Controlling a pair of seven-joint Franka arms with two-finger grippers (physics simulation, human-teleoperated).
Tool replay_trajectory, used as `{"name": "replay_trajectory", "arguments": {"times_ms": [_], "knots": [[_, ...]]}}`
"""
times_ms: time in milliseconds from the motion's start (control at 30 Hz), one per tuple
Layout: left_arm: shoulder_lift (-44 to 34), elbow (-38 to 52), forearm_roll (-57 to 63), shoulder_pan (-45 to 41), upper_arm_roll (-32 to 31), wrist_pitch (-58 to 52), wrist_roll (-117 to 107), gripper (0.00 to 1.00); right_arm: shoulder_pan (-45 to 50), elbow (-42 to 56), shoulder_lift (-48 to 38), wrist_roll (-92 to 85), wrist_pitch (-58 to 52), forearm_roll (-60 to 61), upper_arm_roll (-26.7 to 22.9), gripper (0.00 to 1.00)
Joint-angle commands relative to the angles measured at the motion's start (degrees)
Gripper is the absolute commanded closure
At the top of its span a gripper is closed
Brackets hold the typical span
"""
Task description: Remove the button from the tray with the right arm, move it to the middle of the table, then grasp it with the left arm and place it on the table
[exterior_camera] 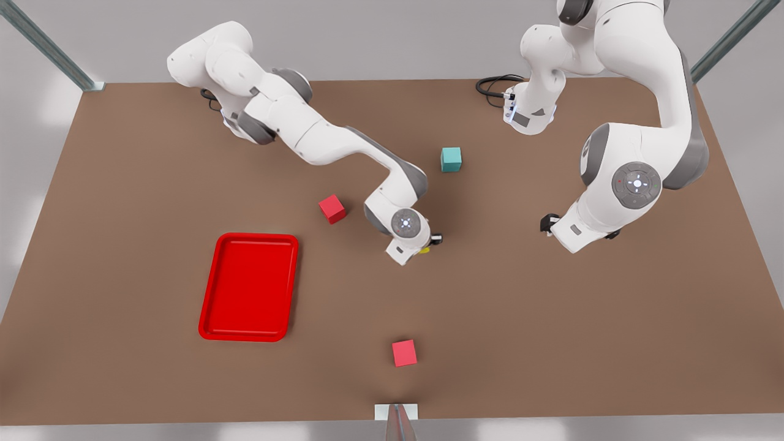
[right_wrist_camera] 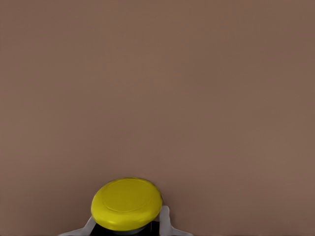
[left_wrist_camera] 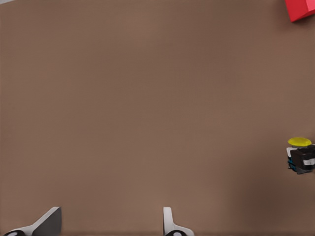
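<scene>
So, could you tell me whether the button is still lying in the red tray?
No, the tray holds nothing, and the button sits between the right gripper's jaws.

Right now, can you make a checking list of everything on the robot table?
Surface: brown table, flat, bare in the middle.
Job's things: button with yellow cap held in the right hand near the table's middle; red tray has nothing in it.
Clutter: two red cubes, one teal cube.
Hands: right hand shut on the button; left hand open, waiting above bare table.
Cables: black cable at the far edge.
Surroundings: grey metal struts at the corners.
</scene>
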Motion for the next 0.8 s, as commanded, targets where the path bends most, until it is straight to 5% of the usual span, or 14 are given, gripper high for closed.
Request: {"name": "replay_trajectory", "arguments": {"times_ms": [0, 67, 100, 133, 300, 500, 600, 667, 767], "knots": [[0.0, 0.0, 0.1, 0.0, 0.0, 0.1, -0.1, 0.0, 0.5, 0.4, 0.8, 30.8, 4.1, 0.0, -0.5, 0.57], [0.0, 0.0, 0.1, 0.0, 0.0, 0.1, -0.1, 0.0, 0.6, 0.4, 0.9, 30.5, 4.4, 0.0, -0.8, 0.51], [0.0, 0.0, 0.1, 0.0, 0.0, 0.0, -0.1, 0.0, 0.6, 0.4, 0.9, 30.4, 4.6, 0.0, -0.8, 0.05], [0.0, 0.1, 0.1, 0.0, 0.0, 0.0, -0.1, 0.0, 0.5, 0.4, 0.9, 29.2, 4.6, 0.0, -0.8, 0.0], [0.0, 0.1, 0.0, -0.1, 0.0, 0.0, -0.2, 0.0, -2.0, 0.4, -6.3, 29.2, 8.9, 0.2, -0.1, 0.0], [9.3, 0.3, -3.0, -17.0, -0.6, 4.6, -24.5, 0.0, -10.3, -1.6, -27.9, 5.3, -22.2, 0.7, -0.1, 0.0], [15.9, 0.3, -5.0, -22.8, -0.6, 13.5, -42.6, 0.0, -24.7, -23.4, -42.0, -21.7, -22.7, -0.2, -0.2, 0.0], [19.6, 1.2, -8.8, -22.7, -0.7, 25.0, -44.6, 0.0, -34.6, -33.9, -49.5, -34.9, -22.1, -11.8, -0.4, 0.0], [20.2, -7.7, -8.7, -22.4, -0.6, 37.9, -28.2, 0.0, -39.9, -40.2, -55.8, -37.9, -21.6, -11.7, -0.3, 0.0]]}}
